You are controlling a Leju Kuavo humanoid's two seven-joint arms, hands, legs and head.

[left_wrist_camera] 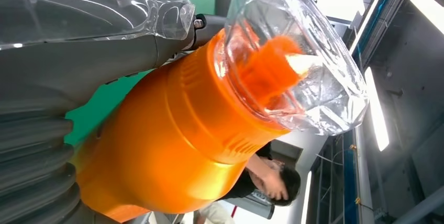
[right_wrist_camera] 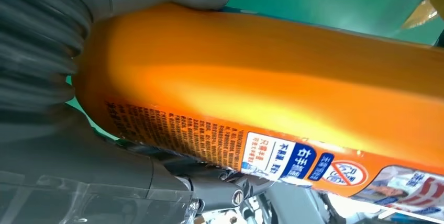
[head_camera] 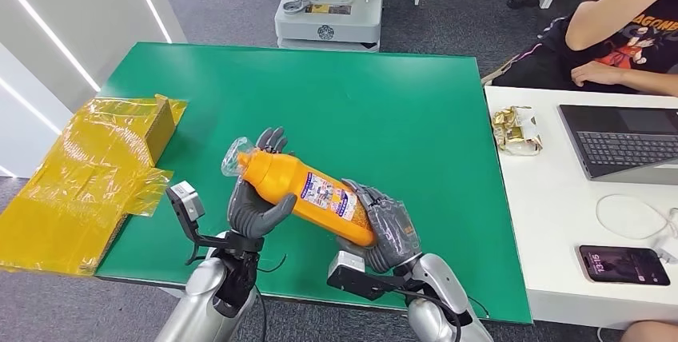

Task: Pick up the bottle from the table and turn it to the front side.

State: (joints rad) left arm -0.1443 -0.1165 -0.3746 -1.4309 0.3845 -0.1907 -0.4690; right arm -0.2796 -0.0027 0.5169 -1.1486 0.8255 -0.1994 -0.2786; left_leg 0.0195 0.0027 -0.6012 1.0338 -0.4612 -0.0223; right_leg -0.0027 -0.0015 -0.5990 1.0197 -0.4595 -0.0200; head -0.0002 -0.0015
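Bottle [head_camera: 308,192]: orange, with a printed label [head_camera: 329,196] on the upward side and a clear plastic wrap [head_camera: 233,158] over the cap end. It is held lying tilted above the green table [head_camera: 384,110], near the front edge and about midway along it, the cap end towards the left edge, the base towards the right. It is carried by both hands and is not seen touching the table top.

Left hand [head_camera: 257,198]: the hand is open under the neck end of the bottle, thumb on the near side, darker fingers standing up on the far side beside the wrap. In the left wrist view the orange shoulder [left_wrist_camera: 178,140] and the wrapped cap [left_wrist_camera: 293,62] are seen close against the grey thumb [left_wrist_camera: 89,62].

Right hand [head_camera: 382,226]: the fingers are closed round the base of the bottle, cupped from beneath and behind. In the right wrist view the bottle's body [right_wrist_camera: 272,93] and small print are seen pressed against the ribbed cover [right_wrist_camera: 36,41].

Yellow box [head_camera: 96,174]: wrapped in yellow film, set at the left edge of the table, overhanging it.

White desk [head_camera: 552,222]: just beside the right edge of the table, bearing a laptop [head_camera: 624,142], a phone [head_camera: 624,265], a crumpled wrapper [head_camera: 516,130] and a white cable [head_camera: 632,214].

Person [head_camera: 616,30]: seated at the far end of the desk, one hand [head_camera: 596,74] resting on it.
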